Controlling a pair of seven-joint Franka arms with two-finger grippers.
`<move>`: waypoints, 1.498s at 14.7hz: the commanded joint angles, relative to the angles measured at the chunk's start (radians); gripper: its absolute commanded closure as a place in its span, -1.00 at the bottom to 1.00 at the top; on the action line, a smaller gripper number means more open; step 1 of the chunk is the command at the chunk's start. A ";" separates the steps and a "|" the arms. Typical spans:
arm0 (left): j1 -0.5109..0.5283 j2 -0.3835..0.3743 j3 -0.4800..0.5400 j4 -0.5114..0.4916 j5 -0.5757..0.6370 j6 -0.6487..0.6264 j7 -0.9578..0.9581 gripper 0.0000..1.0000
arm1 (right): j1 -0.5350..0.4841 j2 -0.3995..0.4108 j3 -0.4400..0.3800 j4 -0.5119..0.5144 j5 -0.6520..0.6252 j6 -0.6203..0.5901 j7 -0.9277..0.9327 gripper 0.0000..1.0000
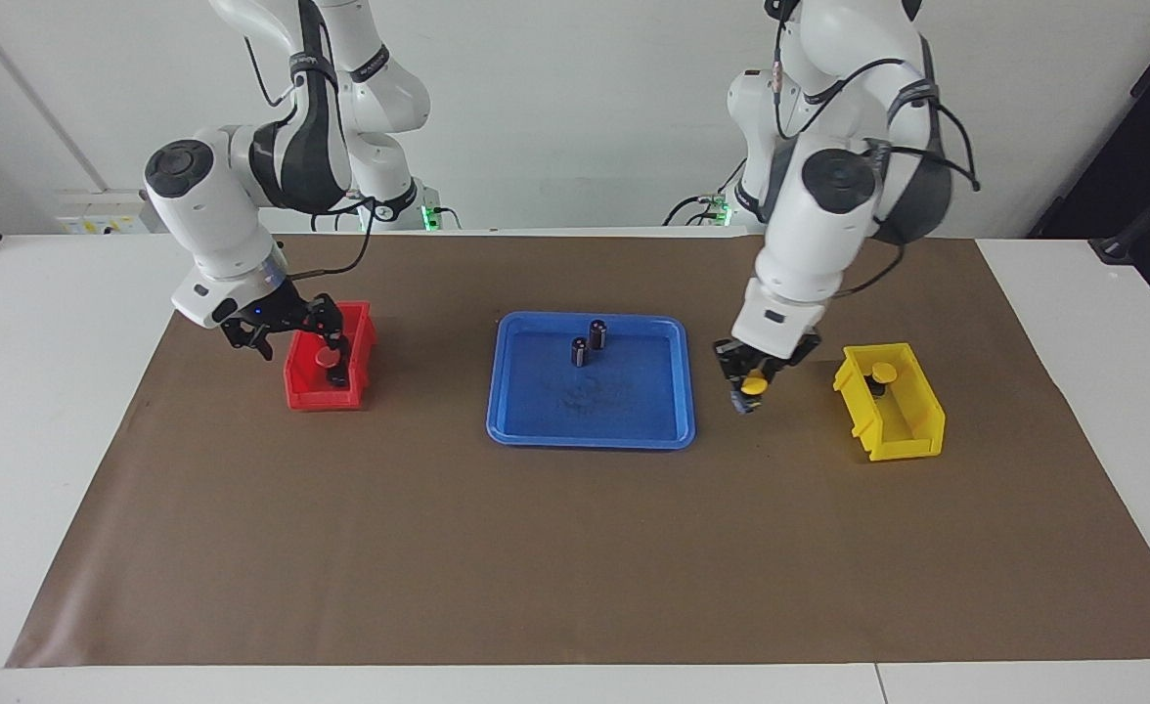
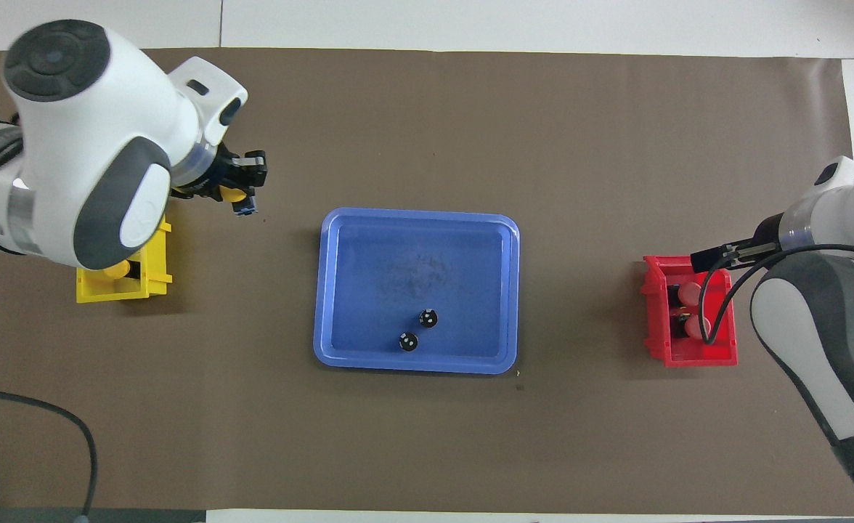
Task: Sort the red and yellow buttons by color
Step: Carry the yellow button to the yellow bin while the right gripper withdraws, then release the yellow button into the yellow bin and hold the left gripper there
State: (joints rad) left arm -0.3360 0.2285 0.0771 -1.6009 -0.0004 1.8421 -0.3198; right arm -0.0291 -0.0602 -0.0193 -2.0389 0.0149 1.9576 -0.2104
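While gripping a yellow button (image 1: 754,385), left hand (image 1: 751,391) between blue tray (image 1: 536,430) and yellow bin (image 1: 912,430) — right hand (image 1: 335,357), open, over red bin (image 1: 306,396).

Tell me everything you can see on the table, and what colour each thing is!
Yellow buttons: two; one in the yellow bin, one held up by the left gripper.
Red buttons: two, both in the red bin.
Yellow bin: one, toward the left arm's end.
Red bin: one, toward the right arm's end.
Blue tray: one, mid-table.
Dark cylinders: two, standing in the tray.
Brown mat: one, covering the table.
Left gripper: between tray and yellow bin.
Right gripper: over the red bin.
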 commanded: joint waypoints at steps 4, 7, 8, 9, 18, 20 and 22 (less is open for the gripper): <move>0.231 0.008 -0.011 0.007 0.005 0.040 0.330 0.97 | -0.026 0.020 0.007 0.363 0.010 -0.331 0.058 -1.00; 0.281 0.014 -0.011 -0.025 0.005 0.094 0.396 0.97 | -0.026 0.028 0.005 0.457 -0.007 -0.428 0.080 -1.00; 0.288 0.012 -0.011 -0.049 0.005 0.123 0.406 0.97 | -0.031 0.040 0.004 0.460 -0.010 -0.445 0.085 -1.00; 0.288 0.009 -0.011 -0.076 0.005 0.149 0.407 0.97 | -0.050 0.045 0.004 0.462 -0.012 -0.445 0.089 -1.00; 0.315 -0.049 -0.011 -0.275 0.005 0.224 0.453 0.97 | -0.069 0.043 0.009 0.456 -0.012 -0.437 0.115 -1.00; 0.312 -0.041 -0.011 -0.278 0.005 0.226 0.461 0.97 | -0.068 0.042 0.012 0.453 -0.012 -0.437 0.137 -1.00; 0.307 -0.035 -0.014 -0.284 0.005 0.232 0.461 0.97 | -0.072 0.042 0.012 0.453 -0.012 -0.445 0.137 -1.00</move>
State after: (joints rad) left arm -0.0308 0.2192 0.0705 -1.8424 -0.0004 2.0454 0.1268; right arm -0.0883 -0.0272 -0.0189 -1.6028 0.0098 1.5328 -0.0918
